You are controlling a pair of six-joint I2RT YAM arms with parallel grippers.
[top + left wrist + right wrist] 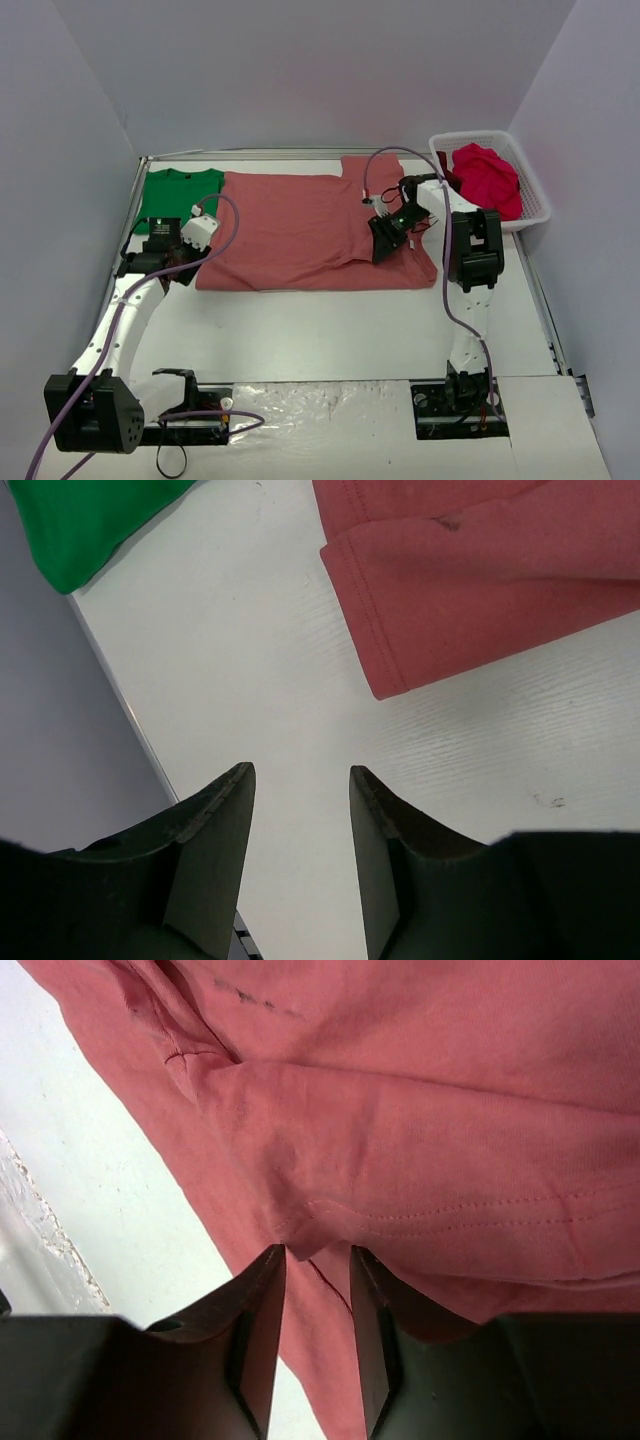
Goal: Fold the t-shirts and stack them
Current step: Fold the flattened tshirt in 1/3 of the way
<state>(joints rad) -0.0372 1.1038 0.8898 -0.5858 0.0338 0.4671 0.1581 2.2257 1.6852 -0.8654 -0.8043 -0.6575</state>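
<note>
The pink shirt [310,230] lies spread flat on the far part of the surface [330,320], between the folded green shirt [178,195] and the basket [528,222] of crimson shirts [488,178]. It is light, limp cotton, so I judge the stitched hem the surest hold. My right jaws stand narrow with a pucker of hem at their tips; whether it is pinched I cannot tell. My left jaws gape, empty, over bare surface. Only the overhead view shows the layout; only my right wrist view shows that pucker.

Top view high at the near edge, looking down on the tabletop [330,320], wrist views close, all sharing salmon-pink t-shirt [300,230].
</note>
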